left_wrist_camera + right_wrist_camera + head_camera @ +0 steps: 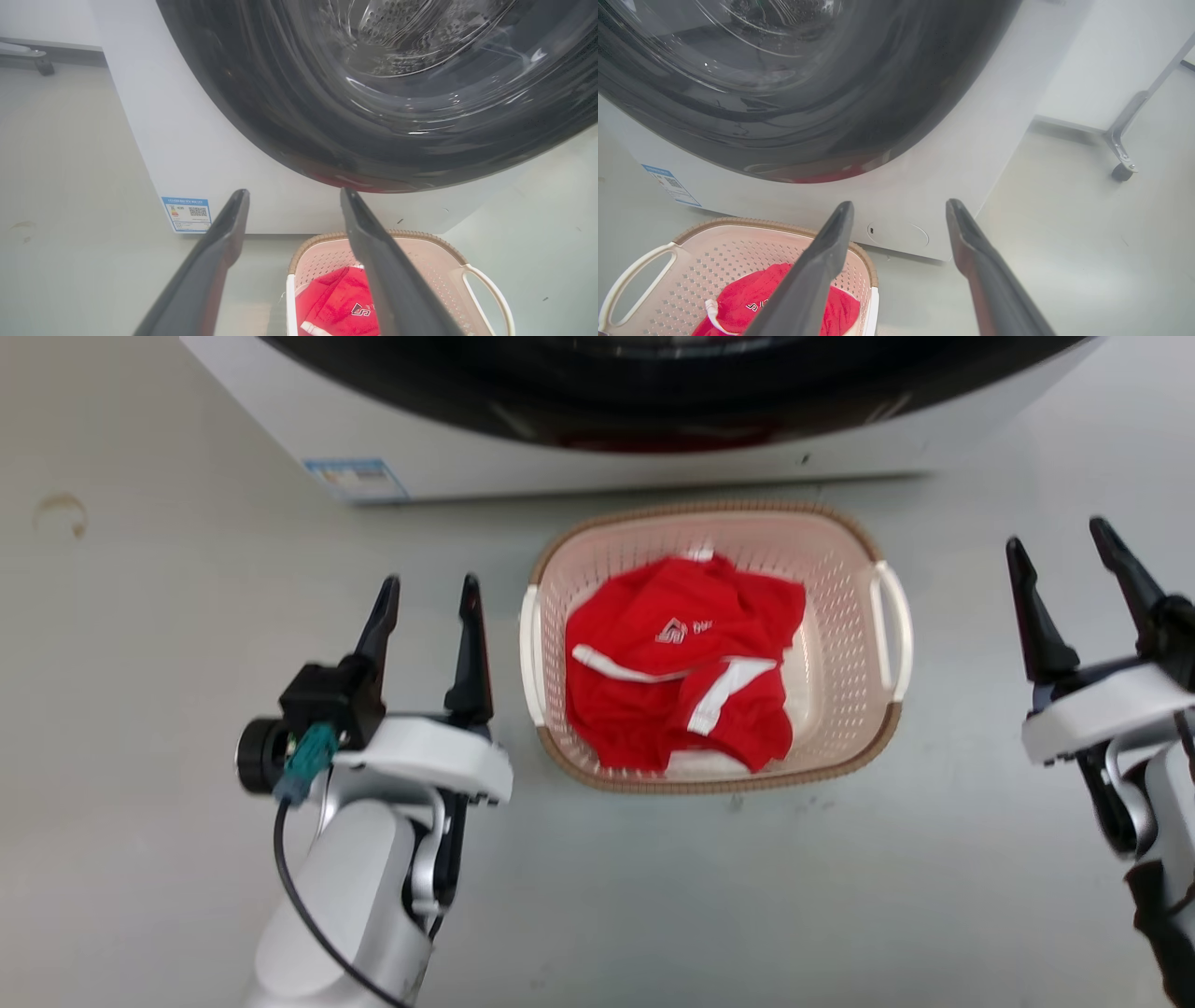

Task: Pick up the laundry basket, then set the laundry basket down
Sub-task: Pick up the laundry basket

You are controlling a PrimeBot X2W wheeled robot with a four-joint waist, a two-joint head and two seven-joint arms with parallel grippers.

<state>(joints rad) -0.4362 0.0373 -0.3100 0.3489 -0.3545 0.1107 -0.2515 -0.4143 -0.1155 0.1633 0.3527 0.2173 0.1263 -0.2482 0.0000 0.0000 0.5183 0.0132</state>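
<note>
Hovering either side of the laundry basket (pixel 845 635), untouched on the floor (pixel 140 709) just before the washer (pixel 597 457) with a red garment (pixel 681 672) inside, left gripper (pixel 429 581) and right gripper (pixel 1058 534) both parted and empty, lifting and set-down not yet begun.

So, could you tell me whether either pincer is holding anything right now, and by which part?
Nothing is held. The left pincer and right pincer are both open, one on each side of the basket, not touching it.
</note>
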